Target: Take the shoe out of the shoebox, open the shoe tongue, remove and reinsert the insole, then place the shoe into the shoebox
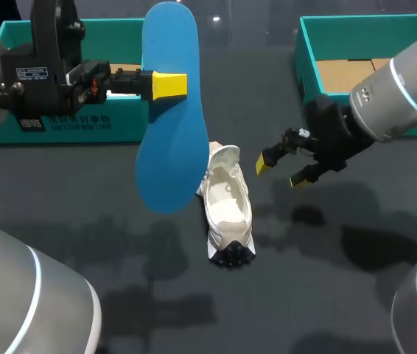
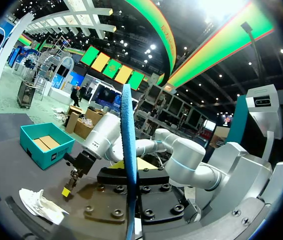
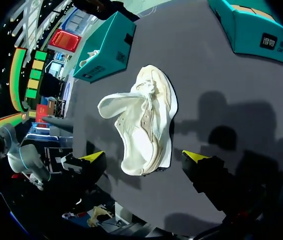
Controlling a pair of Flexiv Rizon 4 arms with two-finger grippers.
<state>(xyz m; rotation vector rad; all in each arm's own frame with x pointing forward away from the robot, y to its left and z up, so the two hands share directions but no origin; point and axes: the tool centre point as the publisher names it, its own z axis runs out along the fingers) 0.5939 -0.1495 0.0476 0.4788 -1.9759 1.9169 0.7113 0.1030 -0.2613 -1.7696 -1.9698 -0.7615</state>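
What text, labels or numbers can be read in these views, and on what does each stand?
Nothing can be quoted with confidence.
White print and a dark label on the left shoebox: blurred.
Dark logo patch and a line of print on the right shoebox: too small.
White label on the left arm: too small.

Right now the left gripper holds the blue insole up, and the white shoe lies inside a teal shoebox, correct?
No. The head view shows the white shoe on the dark table, outside both teal shoeboxes. The left gripper does hold the blue insole up.
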